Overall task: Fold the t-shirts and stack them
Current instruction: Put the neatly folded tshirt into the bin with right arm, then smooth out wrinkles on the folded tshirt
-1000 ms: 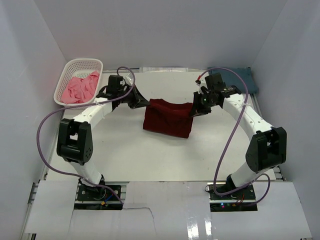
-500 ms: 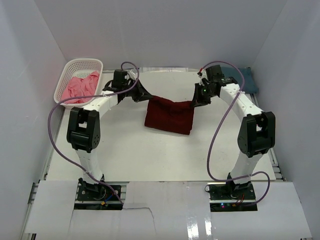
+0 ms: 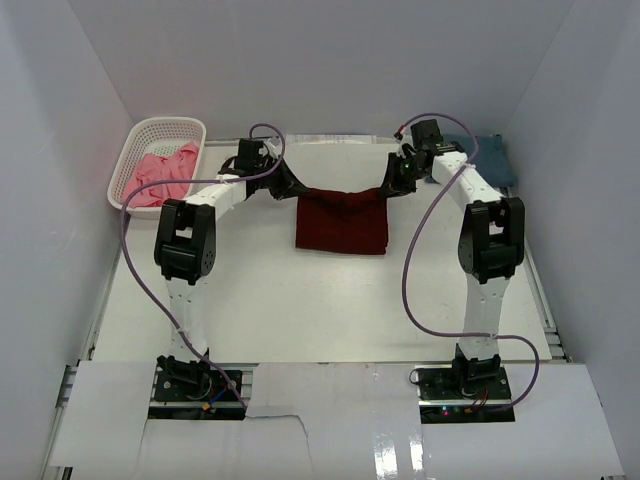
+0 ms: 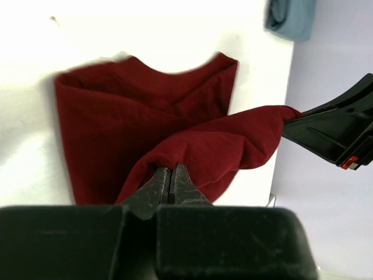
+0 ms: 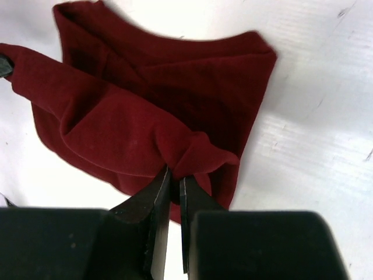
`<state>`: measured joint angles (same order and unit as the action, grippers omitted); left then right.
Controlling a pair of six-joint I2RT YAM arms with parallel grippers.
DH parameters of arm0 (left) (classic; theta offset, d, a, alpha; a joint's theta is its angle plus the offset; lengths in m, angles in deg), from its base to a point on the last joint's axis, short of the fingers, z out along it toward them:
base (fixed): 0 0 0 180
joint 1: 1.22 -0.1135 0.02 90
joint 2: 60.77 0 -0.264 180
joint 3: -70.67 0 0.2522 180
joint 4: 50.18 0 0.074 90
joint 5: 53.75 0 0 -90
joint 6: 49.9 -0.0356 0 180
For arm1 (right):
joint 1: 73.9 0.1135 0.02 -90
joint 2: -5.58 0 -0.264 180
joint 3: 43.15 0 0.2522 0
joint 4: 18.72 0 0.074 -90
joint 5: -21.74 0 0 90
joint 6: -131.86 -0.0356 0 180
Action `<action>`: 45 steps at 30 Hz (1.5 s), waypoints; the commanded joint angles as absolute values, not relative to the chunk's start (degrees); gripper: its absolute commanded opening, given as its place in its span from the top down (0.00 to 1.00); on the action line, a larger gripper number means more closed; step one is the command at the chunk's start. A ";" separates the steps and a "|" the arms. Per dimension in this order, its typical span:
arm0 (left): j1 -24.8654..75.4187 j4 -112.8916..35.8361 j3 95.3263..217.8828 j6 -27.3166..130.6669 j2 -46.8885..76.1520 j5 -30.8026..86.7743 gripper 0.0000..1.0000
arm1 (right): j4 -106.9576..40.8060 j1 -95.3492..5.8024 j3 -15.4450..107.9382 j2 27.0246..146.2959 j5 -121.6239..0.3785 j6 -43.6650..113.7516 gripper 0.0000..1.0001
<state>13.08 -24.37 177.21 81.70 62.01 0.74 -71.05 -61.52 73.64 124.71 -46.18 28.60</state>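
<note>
You had the left claw (image 4: 171,175) pinched shut on the left end of the maroon t-shirt's (image 3: 342,222) far edge, and the right claw (image 5: 175,175) clamped on the right end. Between them the held edge was raised and drawn out, while the rest of the shirt lay folded on the desk (image 3: 250,300), midway between your arms. The pink t-shirt (image 3: 160,172) sat in the white basket (image 3: 165,126) at far left. The slate-blue t-shirt (image 3: 495,160) lay in the far right corner.
</note>
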 commanded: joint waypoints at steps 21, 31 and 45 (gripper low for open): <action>10.82 -29.04 180.59 83.69 65.18 7.85 0.47 | -53.77 -66.69 79.43 133.82 -41.89 23.76 0.51; 10.91 -37.20 174.62 79.91 54.73 6.80 0.19 | -50.30 -65.90 71.68 123.88 -44.54 27.43 0.44; 17.58 -39.32 180.32 82.72 63.50 -12.27 0.37 | -39.78 -62.92 72.13 135.21 -11.42 17.69 0.92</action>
<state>16.54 -38.60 177.86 82.18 62.05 -7.19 -44.34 -63.90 71.01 133.65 -21.65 21.32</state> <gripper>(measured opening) 0.645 0.078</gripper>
